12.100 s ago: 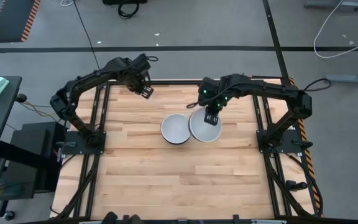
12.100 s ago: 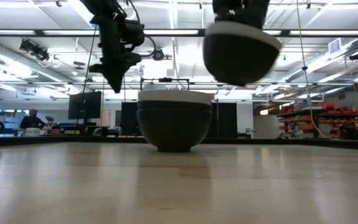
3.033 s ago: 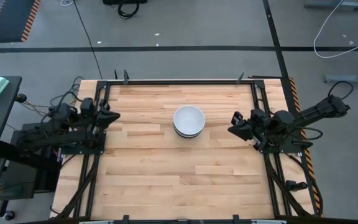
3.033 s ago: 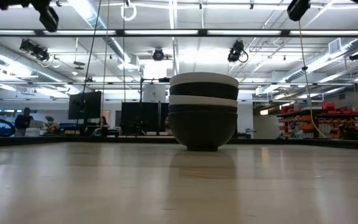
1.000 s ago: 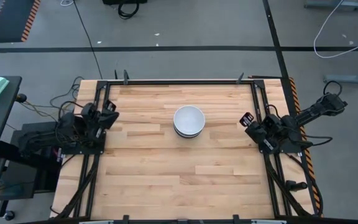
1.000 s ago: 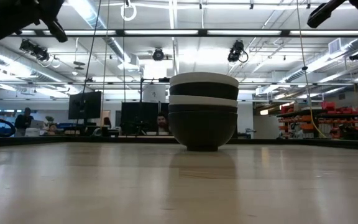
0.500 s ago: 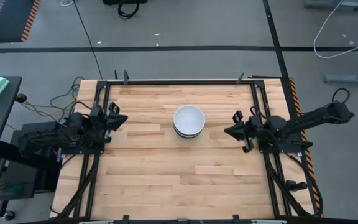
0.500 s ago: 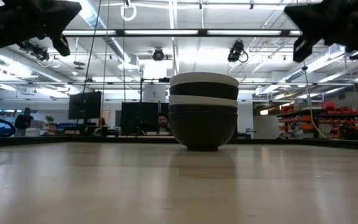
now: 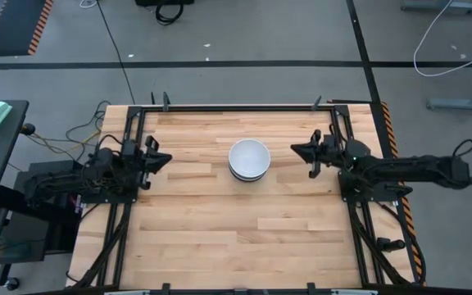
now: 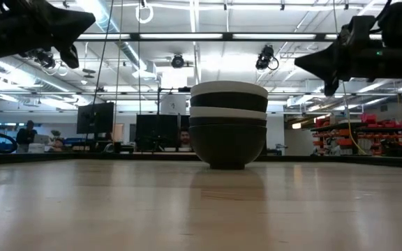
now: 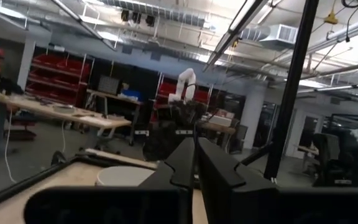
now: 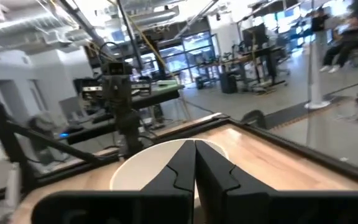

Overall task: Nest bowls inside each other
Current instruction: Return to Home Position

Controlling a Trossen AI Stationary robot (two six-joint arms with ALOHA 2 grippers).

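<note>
The bowls stand nested in one stack [image 9: 248, 159] at the table's middle, resting on the bottom bowl's base. From above the top bowl looks white; in the low view the stack [image 10: 229, 125] shows dark and white bands. My left gripper [image 9: 167, 158] hovers level near the table's left edge, shut, pointing at the stack. My right gripper [image 9: 293, 149] hovers right of the stack, shut, also pointing at it. Each wrist view shows the stack beyond its shut fingertips: left gripper [image 11: 194, 144] with stack [image 11: 123, 176], right gripper [image 12: 194, 144] with stack [image 12: 148, 165].
Bare wooden tabletop [image 9: 236, 229] lies all around the stack, with a black metal frame [image 9: 236, 107] along its edges. In the low view both arms hang above table height, left [image 10: 40, 24] and right [image 10: 354, 59]. The room beyond holds desks, shelves and monitors.
My right gripper has swung out from the table's right edge toward the stack and somewhat toward the far edge. My left gripper has moved a short way from the left edge toward the stack. The bowl stack has kept still.
</note>
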